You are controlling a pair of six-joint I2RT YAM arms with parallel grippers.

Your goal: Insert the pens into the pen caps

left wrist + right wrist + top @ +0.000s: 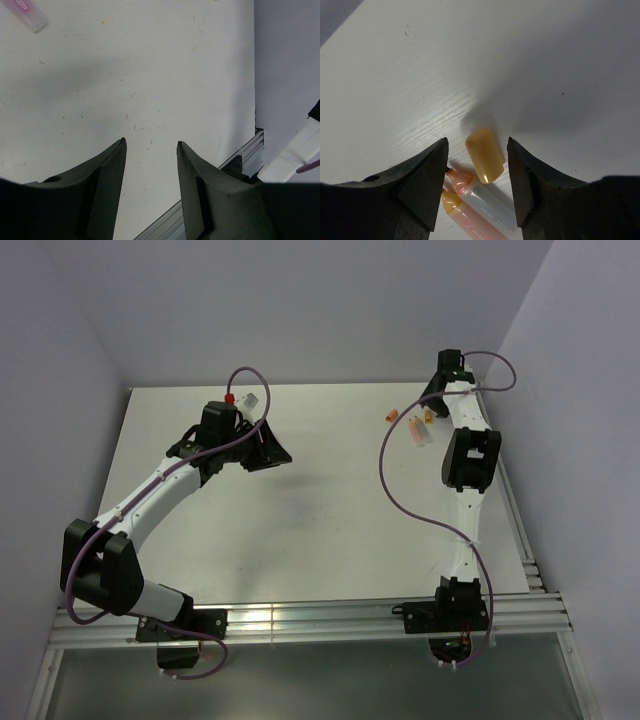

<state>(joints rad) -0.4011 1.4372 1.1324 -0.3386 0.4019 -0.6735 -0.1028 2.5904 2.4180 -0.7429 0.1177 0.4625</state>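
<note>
Clearance: open middle, crowded right corner.
The desk point(330, 510) lies bare across its middle. Near the right wall point(590, 390), the right gripper point(477, 141) stands spread around an orange cap point(485, 156), not touching it; two pens point(480, 205) lie side by side just beside one finger. Under the parted left gripper point(151, 141) the surface is free, a lone pen point(30, 15) well off.

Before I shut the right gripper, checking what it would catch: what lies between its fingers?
The right wrist view shows an amber pen cap on the table between the fingers of the open right gripper, touching neither.
</note>
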